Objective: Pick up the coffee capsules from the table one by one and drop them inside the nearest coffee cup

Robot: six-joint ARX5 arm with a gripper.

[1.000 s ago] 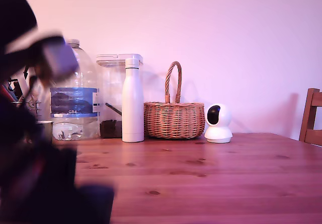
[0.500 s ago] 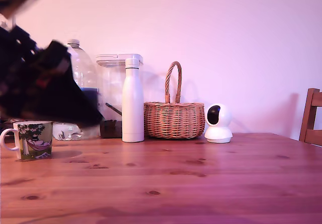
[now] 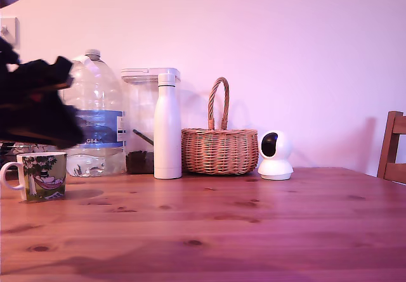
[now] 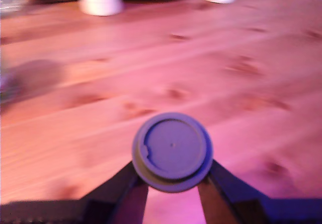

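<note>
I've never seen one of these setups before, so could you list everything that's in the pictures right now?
mug: one, white handle, green tree-and-hammock print, on the table at the exterior view's far left
water jug: one, clear with a blue label, at the back by the wall
clear container: one, white lid, dark contents at the bottom, behind the bottle
bottle: one, white, upright beside the basket
basket: one, tan wicker with a handle, back centre
small camera: one, white and round, right of the basket
chair: one, wooden, partly seen at the right edge
table: one, reddish-brown wood
capsule: one, dark purple, held between the fingers
gripper: one, dark, shut on the capsule, blurred above the mug
</note>
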